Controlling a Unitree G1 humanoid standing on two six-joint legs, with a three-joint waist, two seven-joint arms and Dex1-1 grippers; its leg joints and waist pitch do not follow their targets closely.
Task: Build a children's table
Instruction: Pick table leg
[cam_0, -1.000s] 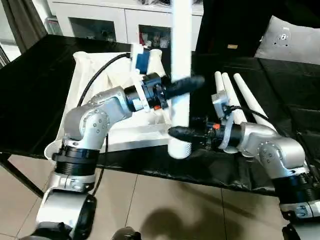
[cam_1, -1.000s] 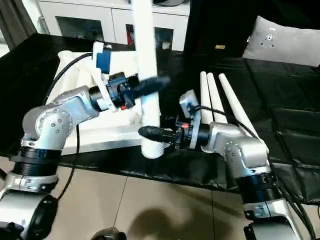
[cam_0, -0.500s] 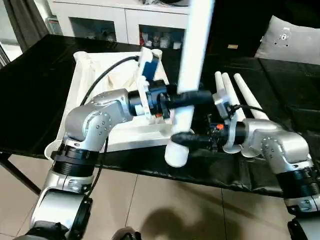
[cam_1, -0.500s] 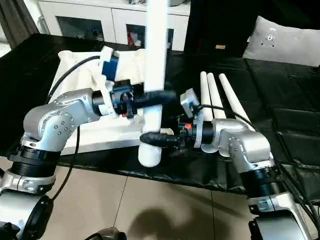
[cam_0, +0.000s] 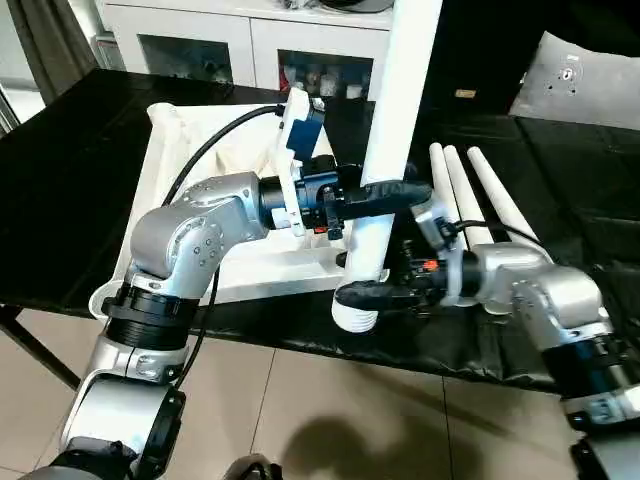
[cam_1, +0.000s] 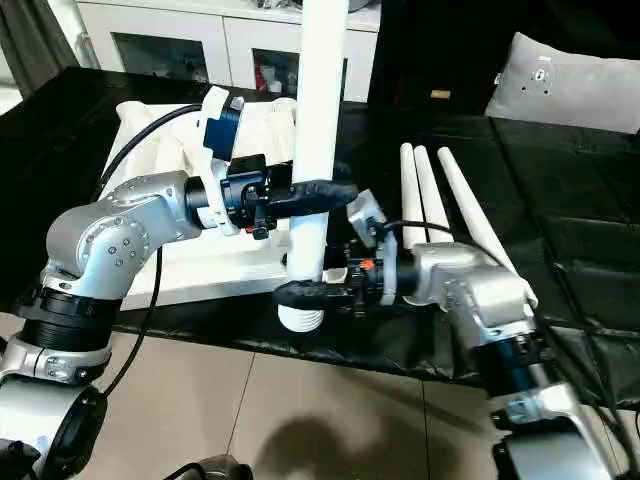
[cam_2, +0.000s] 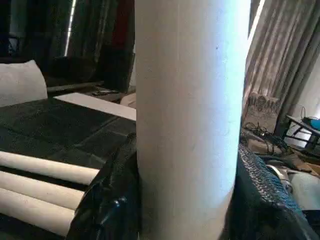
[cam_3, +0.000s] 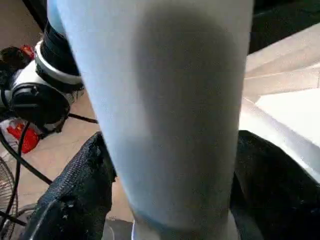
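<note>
while upright, leg (cam_0: 398, 120) pinched by left pincer (cam_0: 385, 196) | right pincer (cam_0: 368, 294) spread around its base

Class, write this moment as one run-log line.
left gripper: shut on leg | right gripper: around leg's lower end | leg: upright | spare legs: three lying | tabletop: lying

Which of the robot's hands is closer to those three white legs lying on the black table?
Right. The right gripper sits low beside the three spare legs; the left gripper is farther off, clamped around the upright leg.

Head stereo pair looks fwd-down, shares table; 2 wrist cams close on leg (cam_2: 187, 125).
</note>
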